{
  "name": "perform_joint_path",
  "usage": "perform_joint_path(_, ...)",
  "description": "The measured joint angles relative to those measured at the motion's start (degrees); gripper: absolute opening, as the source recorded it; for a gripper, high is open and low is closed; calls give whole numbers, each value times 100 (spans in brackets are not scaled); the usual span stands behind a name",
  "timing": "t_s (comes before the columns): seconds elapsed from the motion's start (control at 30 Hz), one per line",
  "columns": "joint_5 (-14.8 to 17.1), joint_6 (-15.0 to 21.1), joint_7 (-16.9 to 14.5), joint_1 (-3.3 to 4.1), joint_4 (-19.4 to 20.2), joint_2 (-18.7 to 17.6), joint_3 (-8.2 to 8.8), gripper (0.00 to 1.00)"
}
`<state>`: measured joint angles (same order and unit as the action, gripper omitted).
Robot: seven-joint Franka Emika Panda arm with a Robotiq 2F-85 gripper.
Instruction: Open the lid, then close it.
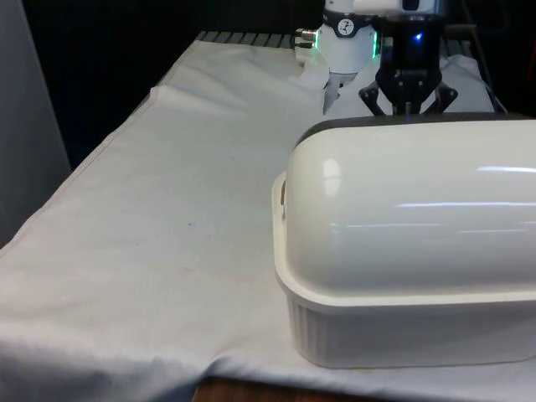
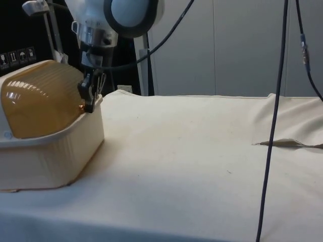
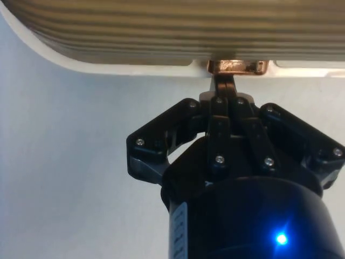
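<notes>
One tip: with the pincer [image 3: 225, 86] pressed together on the copper handle [image 3: 237, 67] of the bread box's lid [image 2: 43, 96] at the surface's [image 2: 202, 151] edge, follow the lid's curve, don't yank straight.

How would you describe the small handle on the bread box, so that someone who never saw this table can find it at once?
Find the big cream bread box with the ribbed roll-top lid on the white cloth. Follow the lid's lower edge on the side facing the robot, where the black gripper touches it. There sits the handle: a small shiny copper-coloured tab, the only metallic part on the pale plastic.
</notes>
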<state>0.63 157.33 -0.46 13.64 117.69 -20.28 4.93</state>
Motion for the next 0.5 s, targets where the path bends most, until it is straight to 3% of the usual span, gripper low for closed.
perform_joint_path(0.5, -11, 52, -11, 0, 57, 281, 6, 0)
